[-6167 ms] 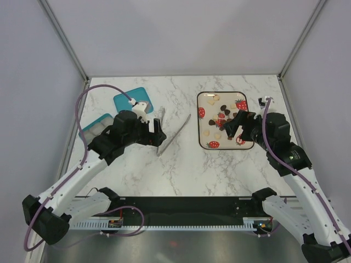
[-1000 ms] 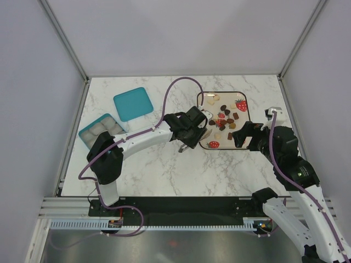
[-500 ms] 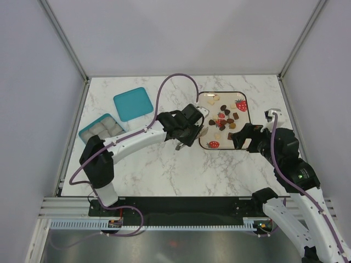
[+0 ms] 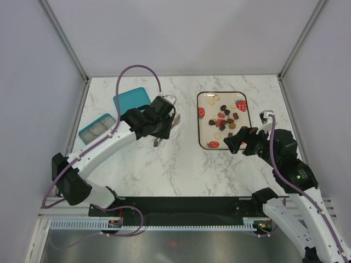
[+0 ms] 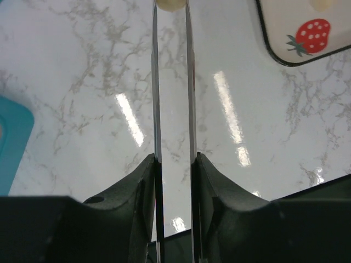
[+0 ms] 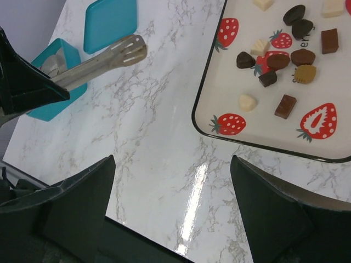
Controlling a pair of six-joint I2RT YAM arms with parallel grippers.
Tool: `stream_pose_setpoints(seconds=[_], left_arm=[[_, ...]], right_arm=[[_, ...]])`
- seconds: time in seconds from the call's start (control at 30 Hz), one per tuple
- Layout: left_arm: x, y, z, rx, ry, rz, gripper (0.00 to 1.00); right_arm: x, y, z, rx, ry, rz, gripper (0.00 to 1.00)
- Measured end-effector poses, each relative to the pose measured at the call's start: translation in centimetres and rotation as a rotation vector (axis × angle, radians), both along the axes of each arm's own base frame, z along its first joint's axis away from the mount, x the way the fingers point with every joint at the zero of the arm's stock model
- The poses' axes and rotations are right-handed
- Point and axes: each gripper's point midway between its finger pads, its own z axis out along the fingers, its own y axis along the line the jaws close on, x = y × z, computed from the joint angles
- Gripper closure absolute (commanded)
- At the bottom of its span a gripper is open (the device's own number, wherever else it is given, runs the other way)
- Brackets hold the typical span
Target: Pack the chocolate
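Several brown and cream chocolate pieces (image 4: 225,118) (image 6: 279,60) lie on a white tray (image 4: 198,118) (image 6: 204,93) printed with strawberries. My left gripper (image 4: 164,121) (image 5: 174,159) is shut on long silver tongs (image 5: 155,109) (image 6: 98,61). The tongs' tips pinch one cream-white chocolate (image 5: 171,4) above the bare marble, left of the tray. My right gripper (image 4: 236,141) (image 6: 173,164) hangs open and holds nothing, near the tray's front-right corner.
A teal compartment container (image 4: 97,127) (image 6: 74,90) sits at the left of the table. Its flat teal lid (image 4: 131,101) (image 6: 111,21) lies behind it, partly under my left arm. Grey walls close in the table on three sides.
My left arm has swung left from the tray's left edge, carrying the tongs over the marble toward the teal lid. My right gripper has barely shifted and stays open.
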Motion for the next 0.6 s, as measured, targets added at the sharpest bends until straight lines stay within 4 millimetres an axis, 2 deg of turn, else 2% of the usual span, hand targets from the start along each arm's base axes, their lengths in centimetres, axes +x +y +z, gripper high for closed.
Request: stream_pose_setpoints(seconds=[0.23,0.33,0.5,0.6], left_arm=[[0.1,12.3,-0.5,-0.042,0.046,0.378,0.66],[-0.1,16.8,0.3,-0.074,0.021,0.534,0.66],[-0.4,21.1,2.8,-0.139,-0.064,0.691,0.66],[-1.2,22.5,2.4,-0.123,-0.045,0.750,0.67]], right_arm=[[-0.8,1.7,-0.8,0.020,0.029,0.078,0.06],[-1.0,2.4,-0.8,0.020,0.030,0.104,0.05],[-1.4,3.5,-0.7,0.031,0.031,0.149,0.05],[-1.6,4.0,-0.6,0.034,0.028,0.170,0.05]])
